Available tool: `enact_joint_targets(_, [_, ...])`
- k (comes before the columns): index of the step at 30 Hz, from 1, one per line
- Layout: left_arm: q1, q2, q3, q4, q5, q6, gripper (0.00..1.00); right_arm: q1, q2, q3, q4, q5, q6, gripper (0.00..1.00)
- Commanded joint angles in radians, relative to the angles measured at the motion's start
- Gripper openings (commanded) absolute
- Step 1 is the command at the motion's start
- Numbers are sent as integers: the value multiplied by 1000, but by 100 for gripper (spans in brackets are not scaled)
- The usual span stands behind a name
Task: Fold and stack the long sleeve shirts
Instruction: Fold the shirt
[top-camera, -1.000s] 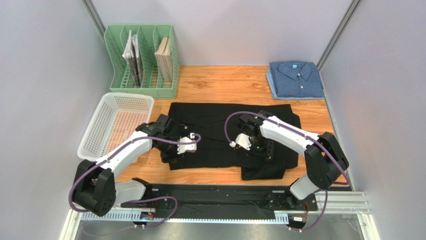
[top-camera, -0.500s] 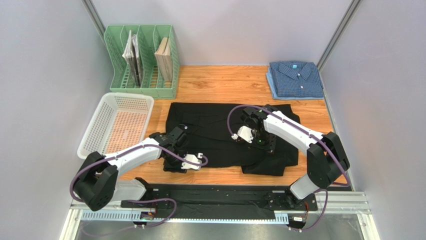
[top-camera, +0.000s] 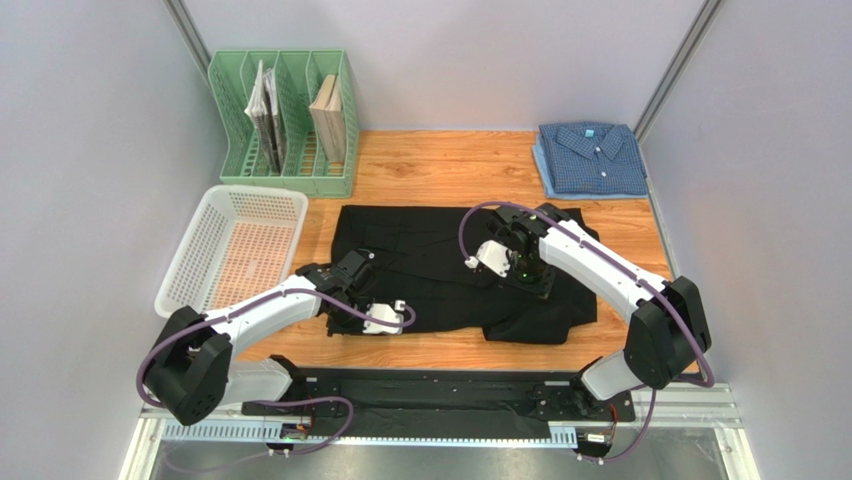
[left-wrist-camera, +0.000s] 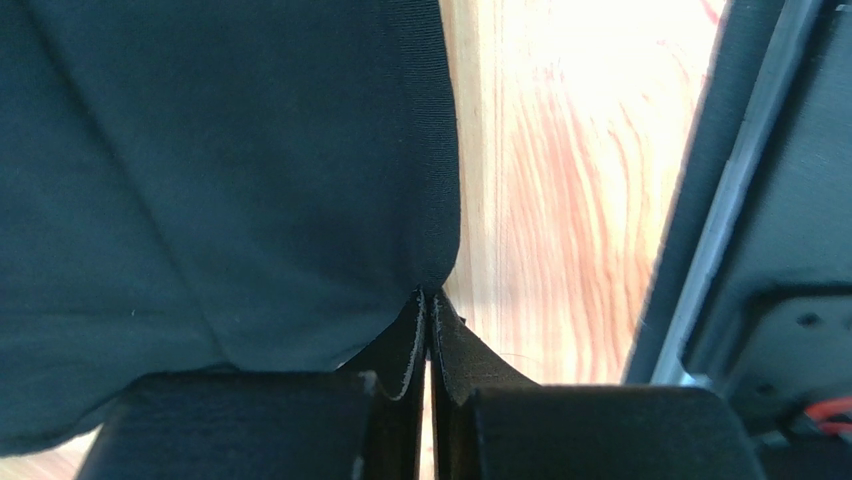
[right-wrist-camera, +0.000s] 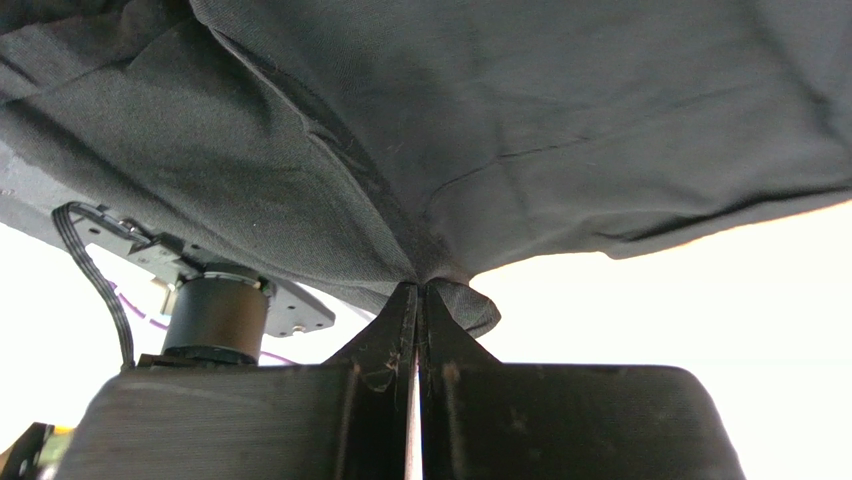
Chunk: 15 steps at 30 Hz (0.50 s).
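left claw (left-wrist-camera: 428, 300) clamped on black shirt (top-camera: 440, 265) near hem | right claw (right-wrist-camera: 418, 295) clamped on its raised fold, mid-counter (top-camera: 440, 165) | blue shirt (top-camera: 590, 158) folded far-right | risk: thin pinches slip, fold skews

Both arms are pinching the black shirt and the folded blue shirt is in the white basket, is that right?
No. The blue shirt lies folded on the table, far right corner, not in the white basket; the top external view shows it. Pinching the black shirt is correct.
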<state>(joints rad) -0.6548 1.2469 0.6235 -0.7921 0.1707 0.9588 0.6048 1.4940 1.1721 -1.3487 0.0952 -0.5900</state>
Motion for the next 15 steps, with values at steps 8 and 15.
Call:
enact_joint_targets(8, [196, 72, 358, -173, 135, 9, 0, -80, 44, 213, -61, 109, -140, 0])
enact_joint_targets(15, [282, 284, 505, -58, 105, -43, 0, -164, 236, 455, -6, 138, -223, 0])
